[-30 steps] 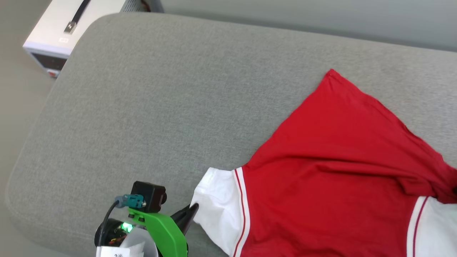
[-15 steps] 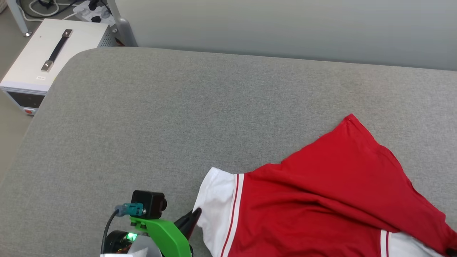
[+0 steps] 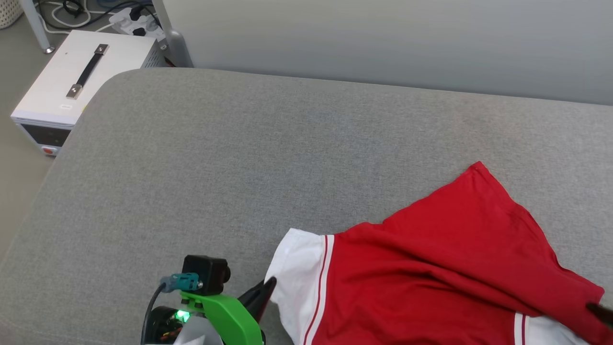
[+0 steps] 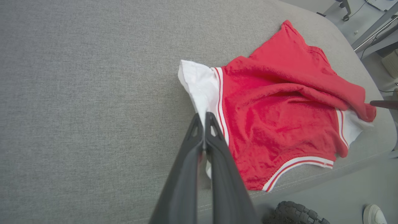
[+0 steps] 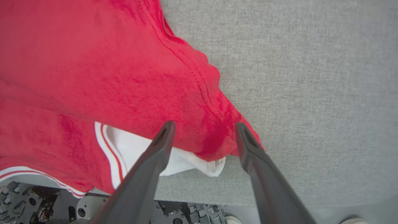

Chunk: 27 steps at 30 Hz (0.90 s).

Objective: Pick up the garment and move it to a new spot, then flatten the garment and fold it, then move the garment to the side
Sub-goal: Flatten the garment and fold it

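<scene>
Garment (image 4: 264, 109) pinched by left gripper (image 4: 203, 115), beneath right gripper (image 5: 204, 123)

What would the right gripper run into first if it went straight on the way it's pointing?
Likely the garment: its red fold lies just ahead of the open right gripper, though depth is unclear.

I'm seeing a red jersey (image 3: 431, 268) with white sleeves (image 3: 298, 268) and red-white striped trim (image 3: 323, 273) at lower right, a grey table top, and a white box (image 3: 57, 96) showing upper left.
</scene>
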Motion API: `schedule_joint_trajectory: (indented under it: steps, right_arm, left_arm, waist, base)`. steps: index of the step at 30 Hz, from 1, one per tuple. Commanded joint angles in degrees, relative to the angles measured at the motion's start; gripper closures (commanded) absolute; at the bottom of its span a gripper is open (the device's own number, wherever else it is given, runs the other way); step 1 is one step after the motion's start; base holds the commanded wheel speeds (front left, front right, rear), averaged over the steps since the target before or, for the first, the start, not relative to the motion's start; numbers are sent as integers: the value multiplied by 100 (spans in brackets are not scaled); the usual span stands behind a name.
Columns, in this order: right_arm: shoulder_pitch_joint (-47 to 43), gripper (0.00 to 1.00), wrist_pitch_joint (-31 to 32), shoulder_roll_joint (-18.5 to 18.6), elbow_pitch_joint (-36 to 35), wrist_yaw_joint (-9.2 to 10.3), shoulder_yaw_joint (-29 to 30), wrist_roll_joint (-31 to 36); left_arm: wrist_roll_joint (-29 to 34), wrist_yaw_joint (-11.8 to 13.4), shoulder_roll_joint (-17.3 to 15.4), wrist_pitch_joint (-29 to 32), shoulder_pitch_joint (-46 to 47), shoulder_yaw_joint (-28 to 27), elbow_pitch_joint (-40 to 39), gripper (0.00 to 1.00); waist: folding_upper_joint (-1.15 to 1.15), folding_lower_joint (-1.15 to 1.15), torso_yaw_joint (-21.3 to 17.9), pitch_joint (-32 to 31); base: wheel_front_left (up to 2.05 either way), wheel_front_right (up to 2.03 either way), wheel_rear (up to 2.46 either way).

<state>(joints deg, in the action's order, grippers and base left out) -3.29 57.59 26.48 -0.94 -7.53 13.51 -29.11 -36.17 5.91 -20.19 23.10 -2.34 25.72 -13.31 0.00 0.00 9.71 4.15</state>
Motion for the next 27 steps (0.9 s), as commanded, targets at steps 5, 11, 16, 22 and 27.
schedule_joint_trajectory:
  steps: [5,11,16,22,27]
  right_arm:
    - [563,0,263,302,-709,4,-304,-19]
    - [1483,0,719,437,-878,4,-820,19]
    - [2368,0,933,413,-455,4,-1165,133]
    - [3022,0,1069,607,123,4,-1467,242]
    - [3333,0,1068,749,518,4,-1580,345]
  left_arm:
    - [85,27,-10,65,136,71,-276,100]
    - [134,11,26,112,282,156,-409,100]
    - [170,-66,-5,174,402,238,-452,100]
    - [233,-104,31,139,594,273,-491,100]
    - [213,-137,157,46,660,342,-485,100]
  waist:
    - [0,0,193,211]
    - [0,0,480,654]
    - [0,0,746,1018]
    - [0,0,1103,1352]
    - [0,0,1314,1576]
  base:
    - [0,0,0]
    - [0,0,0]
    - [0,0,0]
    - [0,0,0]
    - [0,0,0]
